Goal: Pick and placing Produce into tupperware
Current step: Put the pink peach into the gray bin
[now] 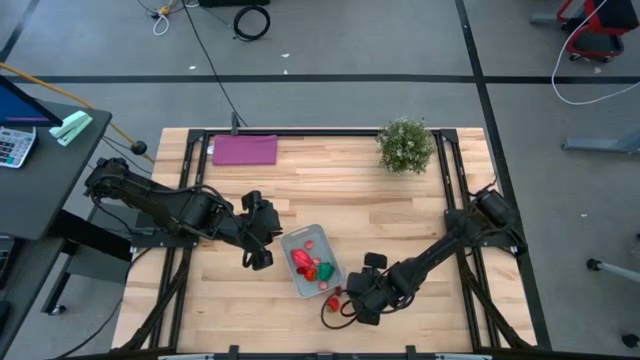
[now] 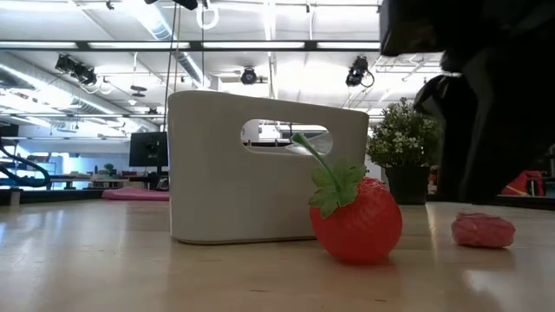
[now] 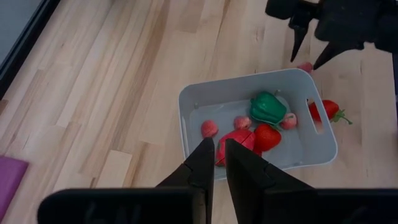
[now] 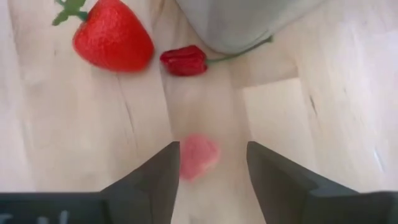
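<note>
Where tupperware (image 2: 260,169) blocks, strawberry (image 2: 357,221) shows

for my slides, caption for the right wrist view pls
Right gripper open over a pink toy, strawberry and red pepper beside the tupperware.

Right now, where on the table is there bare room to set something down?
Bare wood lies between the purple sheet and the potted plant, and in the near left corner of the table. It is crowded around the tupperware, with the left pincer, right pincer and loose strawberry.
</note>
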`<state>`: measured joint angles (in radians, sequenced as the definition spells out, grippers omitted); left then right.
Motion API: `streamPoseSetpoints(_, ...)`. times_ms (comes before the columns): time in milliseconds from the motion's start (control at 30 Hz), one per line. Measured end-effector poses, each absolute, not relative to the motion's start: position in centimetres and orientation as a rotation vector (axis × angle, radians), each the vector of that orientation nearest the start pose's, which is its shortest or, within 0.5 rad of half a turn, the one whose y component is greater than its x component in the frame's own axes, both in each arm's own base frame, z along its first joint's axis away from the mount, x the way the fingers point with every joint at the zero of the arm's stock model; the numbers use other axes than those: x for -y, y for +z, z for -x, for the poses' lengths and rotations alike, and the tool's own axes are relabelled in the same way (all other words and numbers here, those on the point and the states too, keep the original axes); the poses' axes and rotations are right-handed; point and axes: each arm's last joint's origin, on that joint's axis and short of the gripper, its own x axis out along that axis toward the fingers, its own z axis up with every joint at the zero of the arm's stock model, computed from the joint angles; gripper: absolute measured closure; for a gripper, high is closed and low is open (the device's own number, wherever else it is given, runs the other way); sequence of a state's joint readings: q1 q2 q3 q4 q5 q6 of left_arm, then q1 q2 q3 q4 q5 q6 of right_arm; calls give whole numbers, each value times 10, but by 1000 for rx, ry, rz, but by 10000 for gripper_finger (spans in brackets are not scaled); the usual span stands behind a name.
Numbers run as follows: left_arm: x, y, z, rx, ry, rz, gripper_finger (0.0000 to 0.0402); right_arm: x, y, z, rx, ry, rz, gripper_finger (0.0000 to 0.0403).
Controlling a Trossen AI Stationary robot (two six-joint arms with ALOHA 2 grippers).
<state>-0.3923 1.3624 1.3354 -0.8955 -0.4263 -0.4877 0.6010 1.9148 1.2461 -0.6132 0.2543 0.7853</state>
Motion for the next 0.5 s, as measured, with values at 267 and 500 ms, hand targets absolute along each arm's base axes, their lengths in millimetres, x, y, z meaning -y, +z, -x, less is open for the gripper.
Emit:
streamPoseSetpoints(267,92,340,-253,-809,234,91,362,-213,154,-298,-1182,-141,-143,215)
streamPoseSetpoints(500,92,340,-253,-808,234,92,358,-210,153,-300,-1162,-159,-127,215)
